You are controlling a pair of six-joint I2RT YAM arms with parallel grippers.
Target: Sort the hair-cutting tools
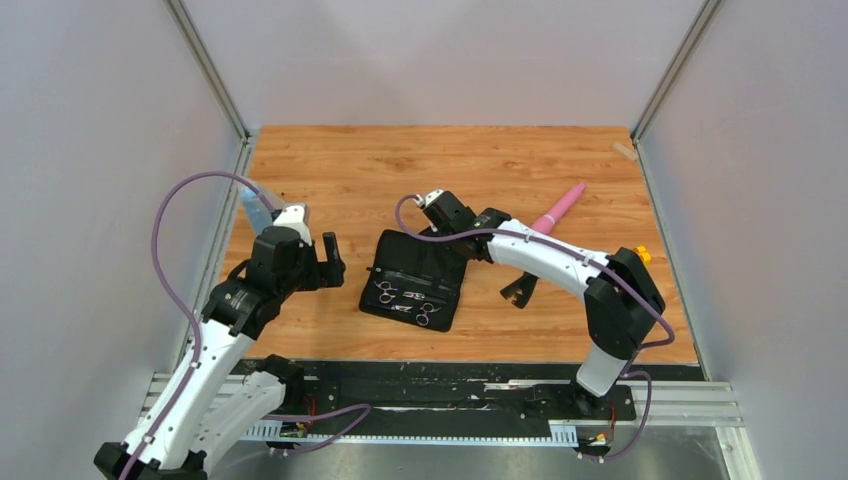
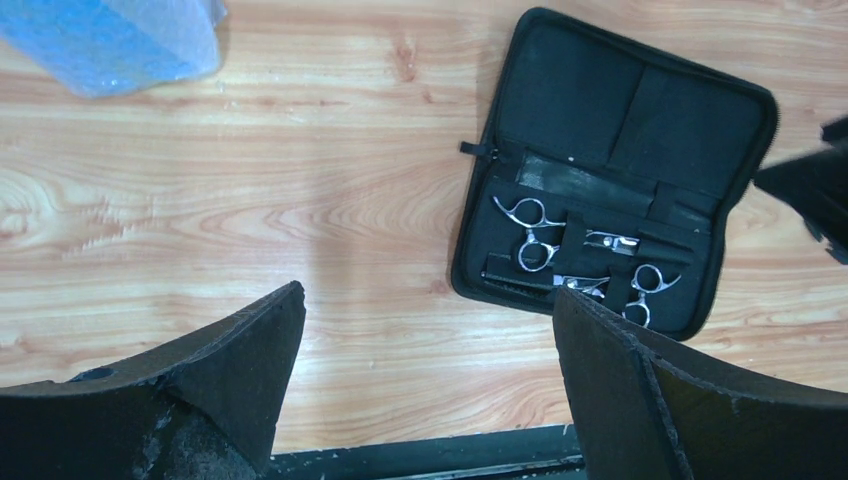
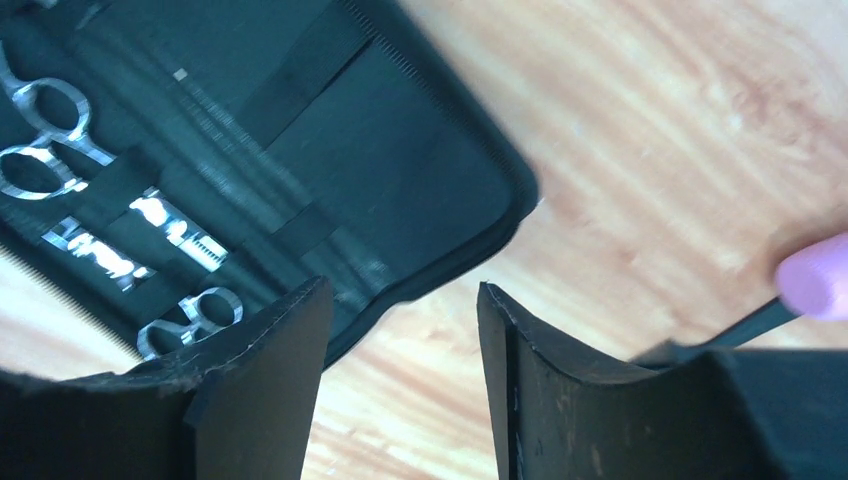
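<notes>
**A:** Fingers of the left gripper (image 2: 428, 300) sit closest, spread wide with nothing between them, hovering over bare table (image 2: 200, 220). Off at the left edge lies the blue bottle (image 2: 110, 40), which is no part of the job.

**B:** Where are the tools, then?

**A:** Moving right, most are in the open black case (image 2: 600, 110). The first scissors (image 2: 530, 235) and the second scissors (image 2: 640, 290) are each tucked under a strap, rings showing. A toothed lower comb (image 2: 515, 275) lies along the case's edge. A long dark strip under a strap higher up looks like the upper comb (image 2: 590, 185), though I can't swear to it.

**B:** So the sorting is nearly done?

**A:** I'd judge so. Four tools appear stowed, and besides the pink one I see none loose on the wood that I can name. What's left is likely a check and perhaps closing the case, which lies flat open.

**B:** And the right arm?

**A:** The right gripper (image 3: 402, 290) hangs over the case's far corner, jaws apart and empty. Whether it touches the rim I can't tell. Further right a dark object (image 1: 520, 290) sits under that arm, and I can't identify it. The pink tool (image 1: 558, 208) lies beyond, well apart from the case.
</notes>
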